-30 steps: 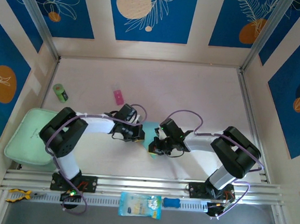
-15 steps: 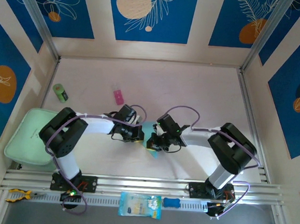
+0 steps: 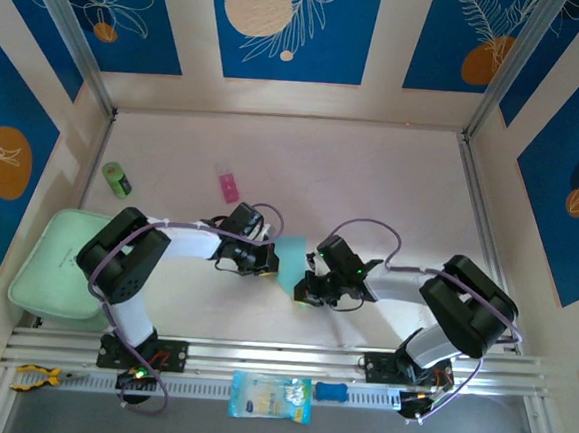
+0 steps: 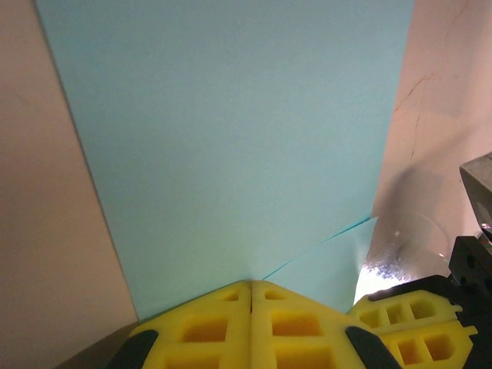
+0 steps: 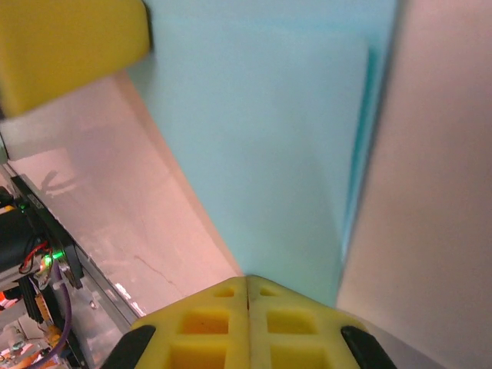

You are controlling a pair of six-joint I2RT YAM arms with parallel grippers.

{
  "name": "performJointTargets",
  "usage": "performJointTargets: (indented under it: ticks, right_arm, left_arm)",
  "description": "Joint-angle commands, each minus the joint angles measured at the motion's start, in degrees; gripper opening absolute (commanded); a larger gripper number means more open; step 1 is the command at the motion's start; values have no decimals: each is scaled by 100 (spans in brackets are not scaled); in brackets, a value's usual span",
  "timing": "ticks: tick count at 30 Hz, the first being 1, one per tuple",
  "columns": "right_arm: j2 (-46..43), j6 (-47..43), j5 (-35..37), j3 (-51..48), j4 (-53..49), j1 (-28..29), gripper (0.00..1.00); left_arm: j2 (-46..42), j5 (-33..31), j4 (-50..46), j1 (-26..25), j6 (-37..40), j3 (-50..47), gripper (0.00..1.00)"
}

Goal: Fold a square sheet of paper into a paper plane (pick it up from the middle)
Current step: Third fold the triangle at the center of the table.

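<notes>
The square sheet of paper point(image 3: 291, 253) lies flat on the table point(image 3: 392, 185), near its front centre, between the two claws. In the left wrist view the sheet point(image 4: 231, 138) shows a second layer with a slanted edge at its lower right. The left claw point(image 3: 269, 262) sits at the sheet's left side with its jaws together; in its own wrist view the closed tips point(image 4: 251, 286) meet the near edge of the paper. The right claw point(image 3: 307, 292) sits at the sheet's near right corner, jaws also together, with its tips point(image 5: 246, 280) on the paper point(image 5: 277, 154). Whether either claw pinches paper between its pads cannot be determined. A pink block point(image 3: 229, 186) and a green cylinder point(image 3: 118, 179) lie farther back on the left. A printed packet point(image 3: 269, 397) lies on the front rail.
</notes>
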Motion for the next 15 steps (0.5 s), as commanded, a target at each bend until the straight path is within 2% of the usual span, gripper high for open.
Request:
performJointTargets:
  ticks: [1, 15]
  right_arm:
    - [-174, -40, -11, -327, -715, -2, 2]
    - [-971, -176, 451, -268, -1687, -159, 2]
  left_arm:
    - [284, -348, -444, 40, 96, -148, 0]
    - [51, -339, -182, 17, -267, -395, 0]
